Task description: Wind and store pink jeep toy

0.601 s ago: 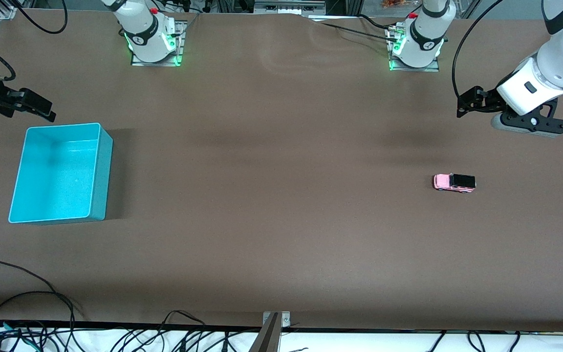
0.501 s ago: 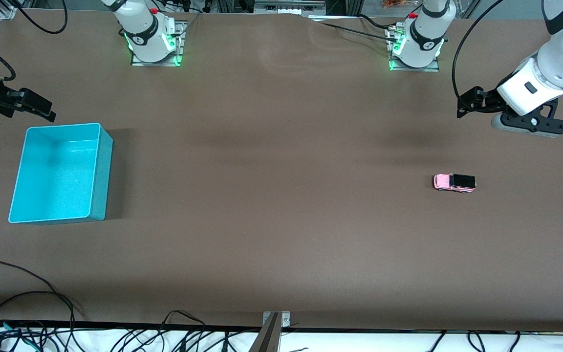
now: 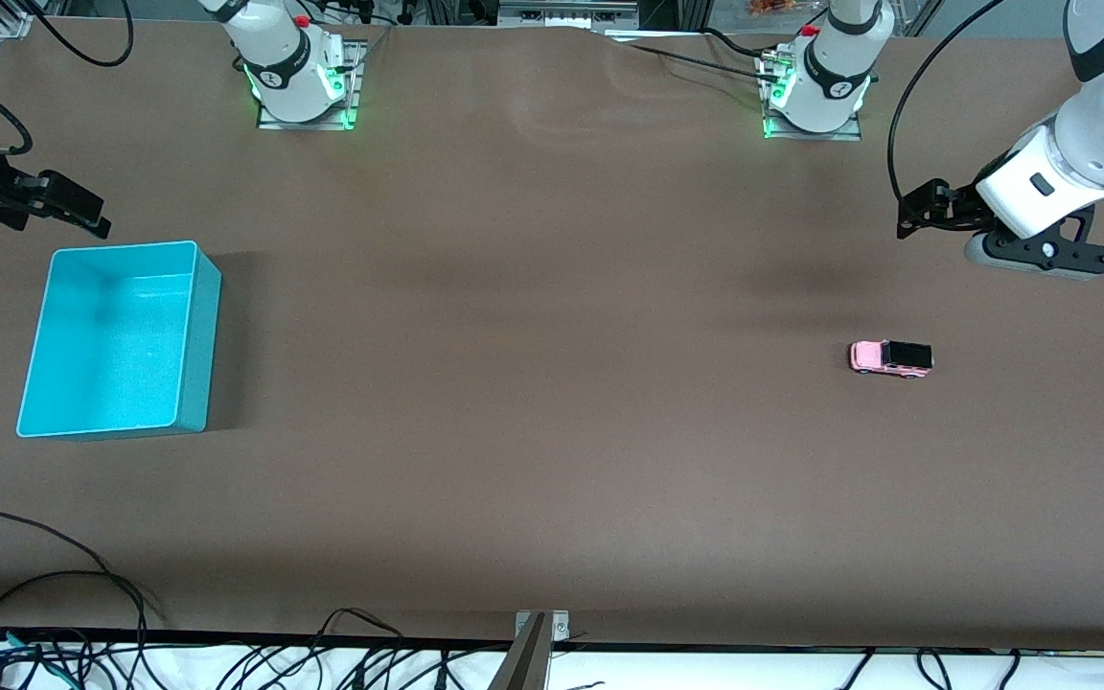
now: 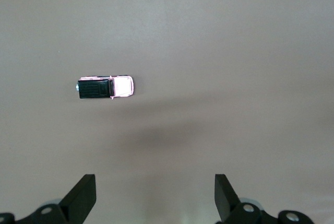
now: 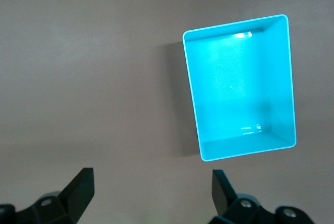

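Brown table [image 3: 552, 383] w/ a matte cover, mostly bare; loose black cables [image 3: 44, 613] hang along the edge nearest the front cam, and both arm bases glow green at the edge farthest from it.

At the right arm's end, the right gripper [image 3: 68, 208] hovers in the air just off the turquoise bin [image 3: 121, 337], fingers spread, nothing held. Its wrist cam shows the bin's inside [image 5: 240, 85]: nothing in it.

Pink jeep toy [image 3: 890, 357] sits on its wheels near the left arm's end, well apart from the bin. The left gripper [image 3: 921, 206] hangs over bare table nearby, fingers spread wide, nothing held. Left wrist cam gives the toy [image 4: 106, 87] top-down, black roof plain, w/ both fingertips [image 4: 83, 195] well clear of it.
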{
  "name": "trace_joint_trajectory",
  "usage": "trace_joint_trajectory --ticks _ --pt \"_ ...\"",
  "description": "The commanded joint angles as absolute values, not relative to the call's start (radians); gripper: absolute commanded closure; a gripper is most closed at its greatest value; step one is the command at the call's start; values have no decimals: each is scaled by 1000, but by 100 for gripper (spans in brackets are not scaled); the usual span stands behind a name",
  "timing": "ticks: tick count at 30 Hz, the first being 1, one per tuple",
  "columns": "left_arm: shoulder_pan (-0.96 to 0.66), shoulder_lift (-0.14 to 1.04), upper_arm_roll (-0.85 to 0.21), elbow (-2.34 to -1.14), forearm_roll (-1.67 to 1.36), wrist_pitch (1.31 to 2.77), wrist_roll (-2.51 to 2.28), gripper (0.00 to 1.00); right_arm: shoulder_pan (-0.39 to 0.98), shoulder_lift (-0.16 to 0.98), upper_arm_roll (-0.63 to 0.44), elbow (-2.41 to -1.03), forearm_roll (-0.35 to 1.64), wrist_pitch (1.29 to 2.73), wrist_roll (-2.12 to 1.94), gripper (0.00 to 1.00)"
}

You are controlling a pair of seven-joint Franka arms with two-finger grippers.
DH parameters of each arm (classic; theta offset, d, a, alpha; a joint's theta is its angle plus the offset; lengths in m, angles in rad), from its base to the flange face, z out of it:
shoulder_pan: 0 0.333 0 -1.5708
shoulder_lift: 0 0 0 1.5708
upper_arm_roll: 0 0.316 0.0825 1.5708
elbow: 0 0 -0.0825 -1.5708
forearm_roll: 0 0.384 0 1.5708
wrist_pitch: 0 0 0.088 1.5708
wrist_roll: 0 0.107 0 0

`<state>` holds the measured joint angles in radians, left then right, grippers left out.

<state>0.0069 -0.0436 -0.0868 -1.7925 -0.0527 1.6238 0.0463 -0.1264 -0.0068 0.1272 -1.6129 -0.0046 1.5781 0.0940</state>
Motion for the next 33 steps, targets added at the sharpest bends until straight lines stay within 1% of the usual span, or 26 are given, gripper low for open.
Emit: trace_joint_trajectory --ticks 1,7,14,33 --pt "23 -25 -101 -1752 -40 1594 35 0 -129 3 133 -1585 6 1554 104 0" --pt "18 -25 -101 -1750 -41 1585 32 0 -129 3 133 -1585 6 1554 106 0" --pt "20 2 -101 -1717 -40 1583 35 0 -129 2 135 -1585 8 1552 106 0" --pt "21 2 -101 -1718 -41 1580 35 0 -129 2 147 -1582 8 1552 106 0"
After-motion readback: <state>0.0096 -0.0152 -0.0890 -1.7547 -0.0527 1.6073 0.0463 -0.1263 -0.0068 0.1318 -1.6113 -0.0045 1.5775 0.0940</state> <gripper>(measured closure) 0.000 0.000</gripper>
